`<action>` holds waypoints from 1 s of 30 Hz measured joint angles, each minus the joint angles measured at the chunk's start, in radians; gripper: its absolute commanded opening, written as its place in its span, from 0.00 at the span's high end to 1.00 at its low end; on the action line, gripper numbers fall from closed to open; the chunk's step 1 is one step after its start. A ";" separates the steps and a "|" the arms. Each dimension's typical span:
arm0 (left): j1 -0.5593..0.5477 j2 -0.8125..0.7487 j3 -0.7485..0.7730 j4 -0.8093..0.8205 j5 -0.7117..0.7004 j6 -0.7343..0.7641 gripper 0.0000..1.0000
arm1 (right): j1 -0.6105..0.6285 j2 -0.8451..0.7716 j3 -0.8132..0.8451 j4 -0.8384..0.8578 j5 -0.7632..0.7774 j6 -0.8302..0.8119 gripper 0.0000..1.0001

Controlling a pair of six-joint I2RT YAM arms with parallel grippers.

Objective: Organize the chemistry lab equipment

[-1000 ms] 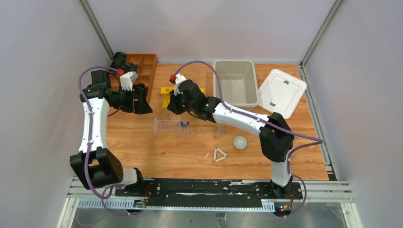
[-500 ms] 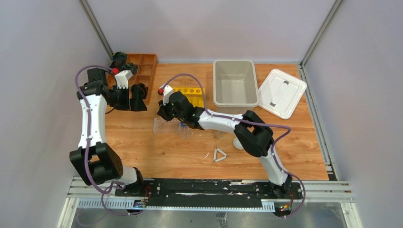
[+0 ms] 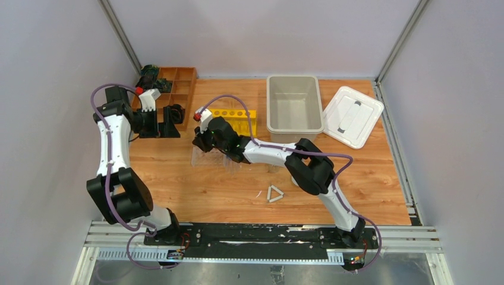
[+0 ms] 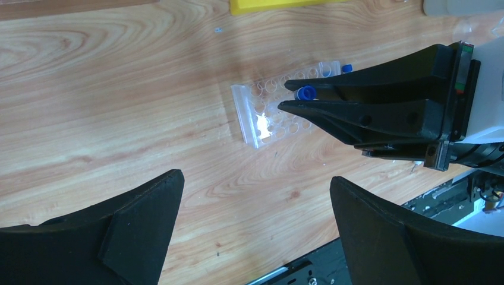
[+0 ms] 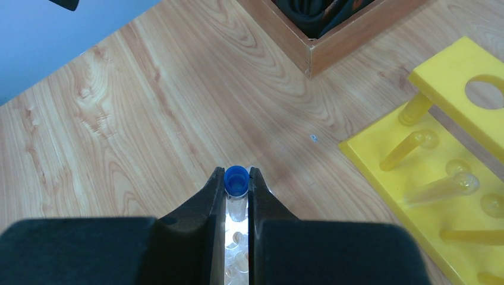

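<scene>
Blue-capped tube [image 5: 236, 180]: clamped in right gripper [image 5: 236, 185], cap up, body hanging down below the jaws, over clear tube rack [image 4: 261, 111] at frame centre. Left gripper [image 4: 255, 178]: wide open, empty, upper left, farther off.

Robot lab cell: plain walls [image 3: 261, 35], wooden table [image 3: 208, 190], clear tube rack [image 4: 246, 116].

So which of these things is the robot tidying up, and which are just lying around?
Job things: blue-capped tube, pinched in the right jaws; clear tube rack; white triangle.
Just lying about, as far as I can tell: wooden tray; yellow rack; grey bin; white lid.
</scene>
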 measured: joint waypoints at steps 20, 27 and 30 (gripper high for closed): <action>0.003 0.000 0.000 0.000 0.012 0.014 0.00 | 0.000 0.058 0.048 0.011 -0.017 -0.012 1.00; 0.005 0.000 0.000 0.000 0.012 0.015 0.00 | 0.000 0.071 0.048 0.002 -0.024 -0.014 1.00; 0.007 0.000 0.000 0.000 0.012 0.015 0.00 | 0.000 0.077 0.048 0.002 -0.025 -0.022 1.00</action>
